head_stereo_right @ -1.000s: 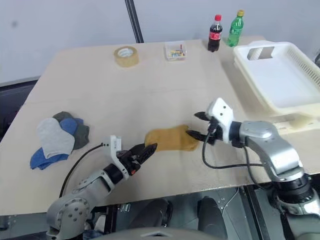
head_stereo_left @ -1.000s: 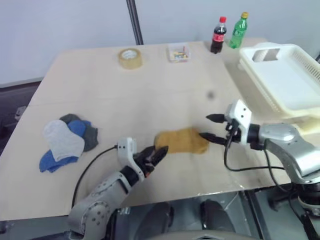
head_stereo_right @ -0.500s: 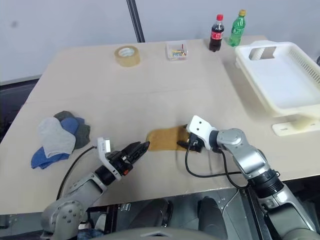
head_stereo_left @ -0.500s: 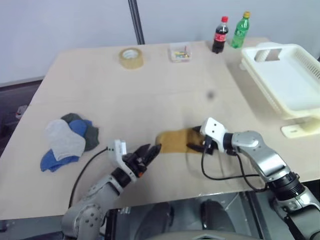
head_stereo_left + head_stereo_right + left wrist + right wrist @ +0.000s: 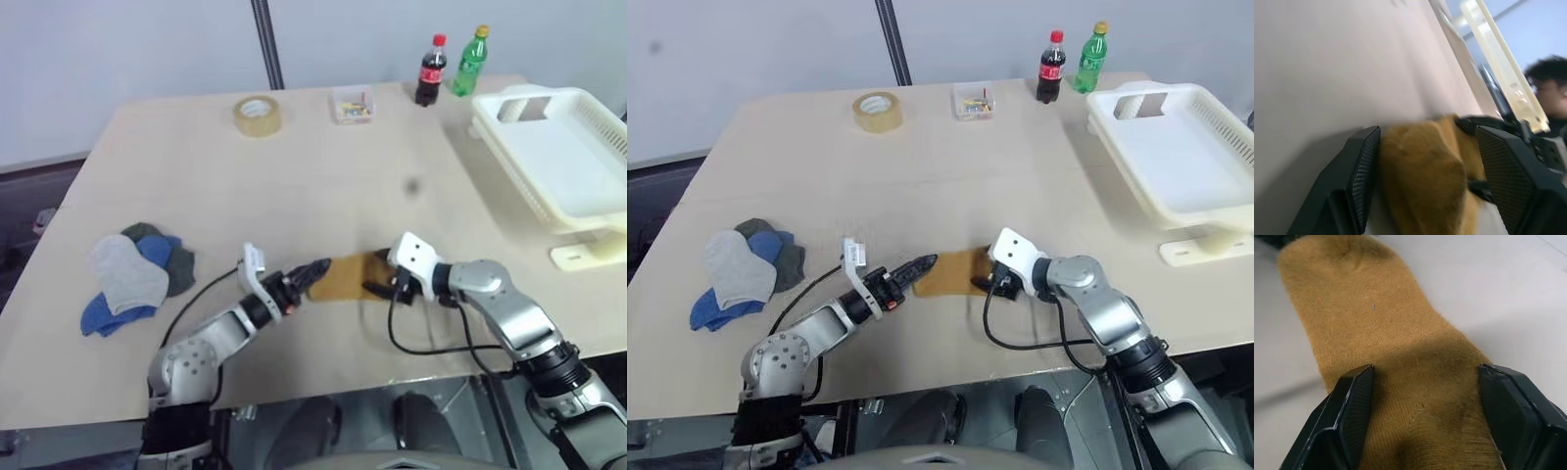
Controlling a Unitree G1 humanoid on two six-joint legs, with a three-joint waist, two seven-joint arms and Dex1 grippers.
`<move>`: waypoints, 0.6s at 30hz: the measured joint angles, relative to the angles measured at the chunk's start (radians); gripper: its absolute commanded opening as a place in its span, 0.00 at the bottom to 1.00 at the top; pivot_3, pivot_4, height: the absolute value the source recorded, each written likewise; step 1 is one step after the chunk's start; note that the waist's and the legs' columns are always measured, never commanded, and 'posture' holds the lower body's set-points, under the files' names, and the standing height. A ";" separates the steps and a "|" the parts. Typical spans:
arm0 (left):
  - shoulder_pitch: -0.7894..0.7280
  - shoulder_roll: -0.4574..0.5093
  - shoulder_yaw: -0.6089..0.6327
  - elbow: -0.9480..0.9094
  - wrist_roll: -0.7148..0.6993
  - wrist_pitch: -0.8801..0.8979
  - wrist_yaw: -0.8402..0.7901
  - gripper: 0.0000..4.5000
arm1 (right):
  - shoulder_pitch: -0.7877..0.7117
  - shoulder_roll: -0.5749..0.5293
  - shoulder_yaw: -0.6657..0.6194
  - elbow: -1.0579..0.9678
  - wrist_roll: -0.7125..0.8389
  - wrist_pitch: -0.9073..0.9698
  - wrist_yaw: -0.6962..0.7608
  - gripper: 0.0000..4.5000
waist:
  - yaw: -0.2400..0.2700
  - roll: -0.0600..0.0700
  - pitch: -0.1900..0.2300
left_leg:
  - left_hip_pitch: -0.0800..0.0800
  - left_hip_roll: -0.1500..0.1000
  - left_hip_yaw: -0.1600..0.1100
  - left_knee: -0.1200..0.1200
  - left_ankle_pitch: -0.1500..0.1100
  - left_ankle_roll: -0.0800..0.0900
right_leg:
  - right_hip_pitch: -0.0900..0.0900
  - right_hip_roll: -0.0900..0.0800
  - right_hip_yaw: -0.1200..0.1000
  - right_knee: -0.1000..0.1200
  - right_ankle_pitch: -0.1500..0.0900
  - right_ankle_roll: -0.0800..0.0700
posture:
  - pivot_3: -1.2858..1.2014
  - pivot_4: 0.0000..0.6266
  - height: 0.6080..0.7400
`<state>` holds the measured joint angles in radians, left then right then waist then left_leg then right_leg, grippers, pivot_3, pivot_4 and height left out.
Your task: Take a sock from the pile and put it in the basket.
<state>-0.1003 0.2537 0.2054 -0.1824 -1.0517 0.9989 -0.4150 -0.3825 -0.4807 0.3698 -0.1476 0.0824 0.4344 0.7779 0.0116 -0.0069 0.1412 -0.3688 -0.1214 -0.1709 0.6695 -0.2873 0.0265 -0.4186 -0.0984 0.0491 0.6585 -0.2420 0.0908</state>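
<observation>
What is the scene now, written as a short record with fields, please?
sock in work: mustard-yellow sock, flat on the table, apart from the pile
left gripper: open, fingers on either side of the sock's left end
right gripper: open, fingers astride the sock's right end
sock pile: left part of the table
basket: far right, no sock inside

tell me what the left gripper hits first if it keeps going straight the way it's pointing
Most likely the mustard sock: the left gripper points along the table at its near end, open fingers already flanking it. Beyond the sock sits the right gripper.
</observation>
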 measured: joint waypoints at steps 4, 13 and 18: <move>-0.001 0.064 0.000 0.010 -0.079 0.116 -0.036 0.74 | 0.004 0.002 -0.002 -0.012 -0.001 0.015 -0.003 0.79 | -0.001 0.000 0.000 | 0.001 0.000 0.000 -0.001 0.000 0.000 | 0.000 0.001 0.000 0.000 0.000 0.000 | 0.52 0.24 1.00; -0.015 0.040 0.026 0.050 -0.149 0.160 -0.045 0.74 | 0.014 0.005 -0.007 -0.028 -0.004 0.030 -0.016 0.79 | 0.000 0.000 0.000 | 0.001 0.001 0.000 -0.001 0.000 0.000 | 0.000 0.001 0.000 -0.001 0.000 0.000 | 0.52 0.24 1.00; -0.053 -0.012 0.041 0.052 -0.246 0.163 -0.014 0.74 | 0.014 0.009 -0.007 -0.031 -0.006 0.035 -0.022 0.79 | -0.002 0.000 0.001 | 0.001 0.001 0.000 -0.001 0.000 0.000 | 0.000 0.001 0.000 -0.001 0.000 0.000 | 0.52 0.24 1.00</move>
<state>-0.1534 0.2417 0.2467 -0.1306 -1.2975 1.1618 -0.4287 -0.3684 -0.4720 0.3629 -0.1791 0.0768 0.4697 0.7561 0.0100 -0.0072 0.1418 -0.3681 -0.1206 -0.1711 0.6681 -0.2872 0.0261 -0.4185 -0.0975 0.0496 0.6573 -0.2420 0.0907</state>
